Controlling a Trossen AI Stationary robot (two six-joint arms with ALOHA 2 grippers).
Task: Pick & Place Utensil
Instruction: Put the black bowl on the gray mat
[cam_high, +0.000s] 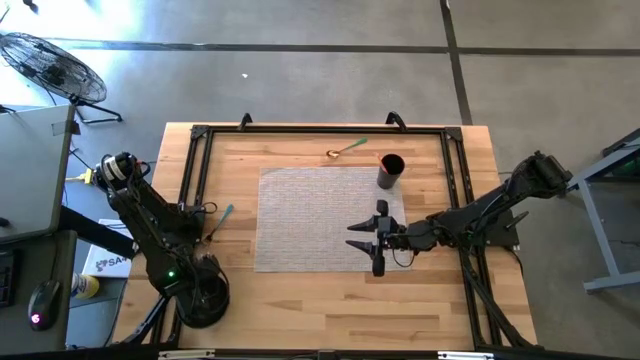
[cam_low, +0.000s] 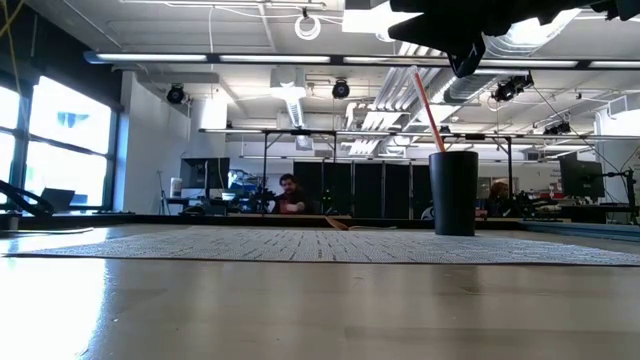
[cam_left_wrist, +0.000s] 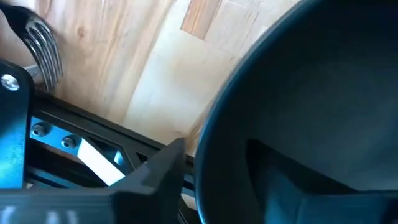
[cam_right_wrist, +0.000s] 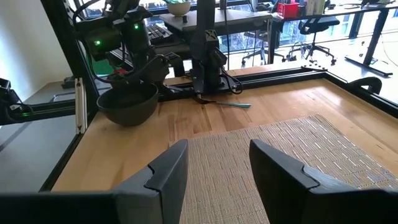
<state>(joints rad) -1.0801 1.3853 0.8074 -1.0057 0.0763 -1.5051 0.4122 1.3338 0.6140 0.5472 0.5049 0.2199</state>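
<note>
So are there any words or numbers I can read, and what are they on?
"SA": the only letters showing, on a white box on the floor beside the table; the rest is cut off by the left arm.
No other writing can be read.

Woven cloth mat (cam_high: 315, 215) on smooth wood table (cam_high: 330, 310); metal fork (cam_left_wrist: 43, 46).

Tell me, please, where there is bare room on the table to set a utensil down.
The woven mat is bare across its left and middle, between the blue-handled fork and the right gripper. The wood strip along the near edge is bare too. It is crowded at the mat's far right corner, by the black cup and the gold spoon.
</note>
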